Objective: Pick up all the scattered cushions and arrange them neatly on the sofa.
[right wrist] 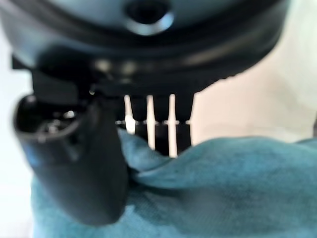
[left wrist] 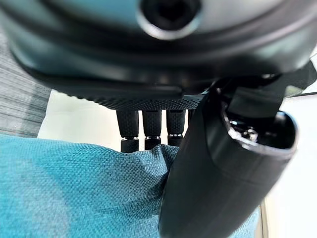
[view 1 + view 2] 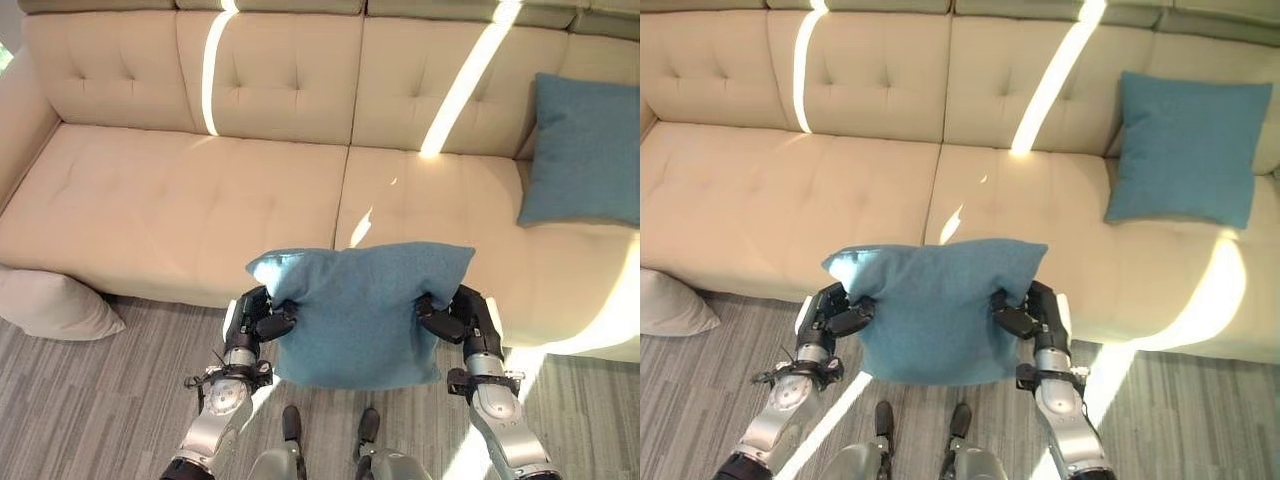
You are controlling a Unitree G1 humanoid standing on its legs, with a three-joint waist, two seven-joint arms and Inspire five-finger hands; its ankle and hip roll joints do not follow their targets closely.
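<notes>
The sofa (image 3: 200,200) spans the whole upper part of the head views, its seat bare across the left and middle. A blue cushion (image 3: 1185,150) stands against the backrest at the upper right, upright and square, so that end looks already arranged. A pale cushion (image 3: 50,305) lies on the floor (image 3: 120,400) at the left edge, tucked against the sofa's base and not yet collected.

In the lower centre, a second blue cushion, the held cushion (image 3: 360,315), hangs upright in front of the sofa's front edge, above the floor. It is gripped at both side edges, which keeps it flat and facing forward; I judge that this two-sided hold is meant to let it be set down squarely on the seat, probably in the open middle stretch beside the placed one.

The left hand (image 3: 262,318) is clamped on the held cushion's left edge: in the left wrist view the fingers (image 2: 148,131) run behind the fabric while the thumb (image 2: 213,173) presses on the front, so the cloth is pinched between them. The right hand (image 3: 452,318) mirrors this on the right edge, its thumb (image 1: 74,163) over the front and fingers (image 1: 161,126) behind.
</notes>
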